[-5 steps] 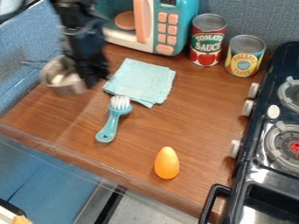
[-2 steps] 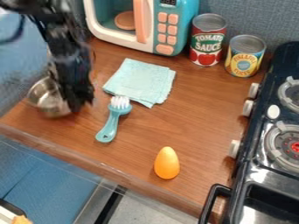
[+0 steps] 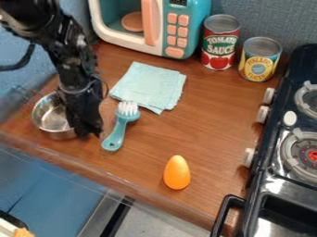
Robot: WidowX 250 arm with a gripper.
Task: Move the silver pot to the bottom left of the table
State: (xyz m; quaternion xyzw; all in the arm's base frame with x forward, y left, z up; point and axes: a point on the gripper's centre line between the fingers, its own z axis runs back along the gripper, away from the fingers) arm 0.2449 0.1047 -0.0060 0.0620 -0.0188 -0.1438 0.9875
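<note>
Camera view, looking down at a slant: the round, shiny silver metal pot (image 3: pixel 51 113) is lying toward nine o'clock on the brown wood-grain table (image 3: pixel 204 115), its opening facing up. Coming in from between ten and eleven o'clock, the black robot arm (image 3: pixel 68 48) is hanging down, and the black gripper (image 3: pixel 88 130) is covering part of the pot's three-o'clock side; whether it is clenched on the rim or released, I cannot tell. Just beside it, toward three o'clock, the teal brush with white bristles (image 3: pixel 117 134) is lying, its bristles pointing toward the folded pale-blue cloth (image 3: pixel 148 85). An orange egg-shaped object (image 3: pixel 177 173) is standing between five and six o'clock, while a teal-and-white toy microwave (image 3: pixel 173 32) with coral buttons is sitting at twelve and a red-and-green labelled can (image 3: pixel 219 44) at one.
</note>
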